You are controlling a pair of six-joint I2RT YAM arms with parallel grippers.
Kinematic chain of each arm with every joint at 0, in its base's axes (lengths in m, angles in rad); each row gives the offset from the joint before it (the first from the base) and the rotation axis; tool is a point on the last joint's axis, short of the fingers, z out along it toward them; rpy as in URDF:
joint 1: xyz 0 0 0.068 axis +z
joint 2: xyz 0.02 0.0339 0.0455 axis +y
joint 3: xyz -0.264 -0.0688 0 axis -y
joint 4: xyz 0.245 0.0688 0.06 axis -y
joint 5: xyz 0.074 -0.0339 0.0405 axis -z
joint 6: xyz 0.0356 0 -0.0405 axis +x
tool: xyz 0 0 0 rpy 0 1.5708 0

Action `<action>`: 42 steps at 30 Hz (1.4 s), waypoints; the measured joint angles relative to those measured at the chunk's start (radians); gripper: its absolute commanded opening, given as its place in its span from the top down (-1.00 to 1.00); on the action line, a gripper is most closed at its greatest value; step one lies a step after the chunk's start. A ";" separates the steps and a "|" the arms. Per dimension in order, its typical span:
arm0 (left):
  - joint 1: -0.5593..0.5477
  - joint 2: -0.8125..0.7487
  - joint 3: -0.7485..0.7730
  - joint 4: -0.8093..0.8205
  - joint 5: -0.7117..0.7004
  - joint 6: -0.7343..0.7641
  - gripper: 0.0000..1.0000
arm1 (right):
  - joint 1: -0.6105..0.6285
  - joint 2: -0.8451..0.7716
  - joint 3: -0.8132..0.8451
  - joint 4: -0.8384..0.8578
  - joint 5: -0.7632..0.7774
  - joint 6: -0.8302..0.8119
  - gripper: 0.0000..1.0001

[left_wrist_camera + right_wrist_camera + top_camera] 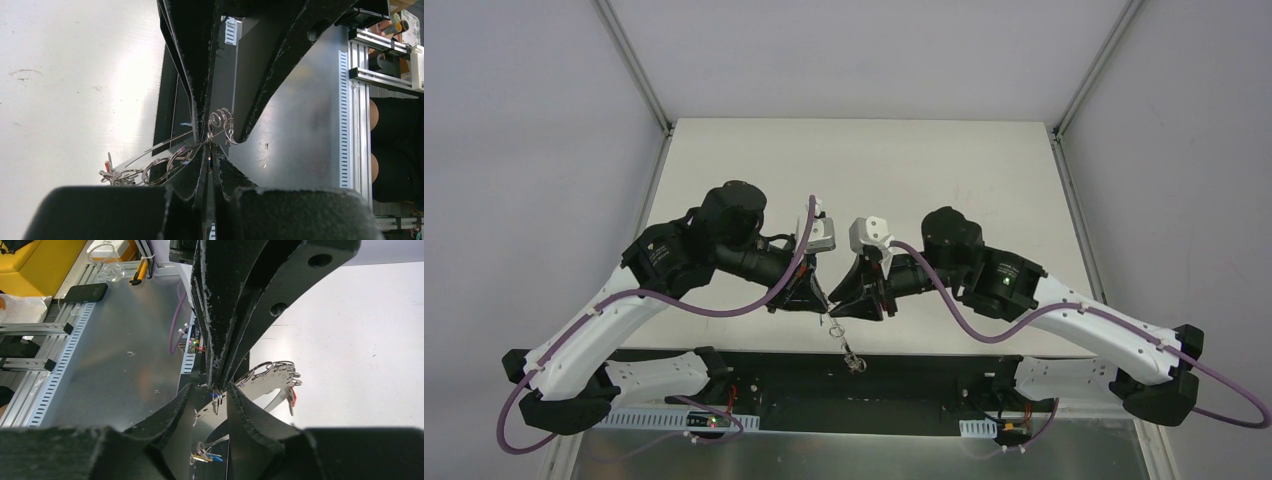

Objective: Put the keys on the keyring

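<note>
My left gripper (pixel 817 300) (pixel 210 150) is shut on the keyring (pixel 160 167), a thin wire strung with small metal rings. A speck of blue shows between its fingertips (pixel 216 382). The keyring hangs from it as a chain (pixel 839 335) over the table's front edge. A red key (pixel 108 164) (pixel 292 398) hangs on one end, and yellow and blue keys (pixel 206 458) (pixel 856 363) hang at the bottom. My right gripper (pixel 849 305) (pixel 210 387) is open, its fingers either side of the left gripper's tips and a small ring (pixel 220 120).
The white table (pixel 874 180) lies behind the grippers. Below them are the black base plate (pixel 924 375) and a metal bench (pixel 115 365). A phone (pixel 85 292) and a yellow box (pixel 35 260) sit off the bench.
</note>
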 measured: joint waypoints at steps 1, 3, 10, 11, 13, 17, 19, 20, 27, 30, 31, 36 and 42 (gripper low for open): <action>0.000 0.000 0.000 -0.002 0.000 0.000 1.00 | 0.000 0.003 0.000 0.000 -0.002 0.000 0.44; 0.000 0.000 0.000 -0.002 0.000 0.001 1.00 | 0.000 0.008 0.000 0.000 -0.005 0.000 0.52; 0.000 -0.005 0.000 -0.005 -0.001 0.003 1.00 | 0.000 0.016 0.000 0.000 -0.014 0.000 0.77; 0.000 -0.006 0.000 -0.007 0.000 0.003 1.00 | 0.000 0.017 0.000 0.000 -0.014 0.000 0.86; 0.000 -0.007 0.000 -0.009 0.001 0.002 1.00 | 0.000 0.018 0.000 0.000 -0.014 -0.001 0.98; -0.001 -0.008 0.000 -0.011 0.001 0.003 1.00 | -0.001 0.021 0.000 0.000 -0.015 0.000 1.00; -0.001 -0.008 0.000 -0.016 0.000 0.003 1.00 | -0.001 0.025 0.002 0.000 -0.018 0.000 1.00; -0.001 -0.009 0.000 -0.018 0.000 0.003 1.00 | -0.001 0.027 0.002 0.000 -0.019 0.000 1.00; -0.001 -0.012 0.006 -0.026 -0.001 0.003 1.00 | 0.003 0.023 -0.009 0.029 -0.008 0.014 1.00; -0.001 -0.017 0.020 -0.023 -0.003 0.002 0.78 | 0.011 -0.008 -0.048 0.092 0.026 0.041 1.00; -0.001 -0.021 0.024 -0.017 -0.007 0.001 0.68 | 0.013 -0.022 -0.064 0.117 0.041 0.051 1.00; -0.001 -0.097 0.028 0.075 -0.025 -0.019 0.40 | 0.035 -0.100 -0.157 0.238 0.139 0.092 1.00; -0.001 -0.200 0.010 0.239 -0.023 -0.044 0.34 | 0.048 -0.174 -0.253 0.387 0.237 0.120 1.00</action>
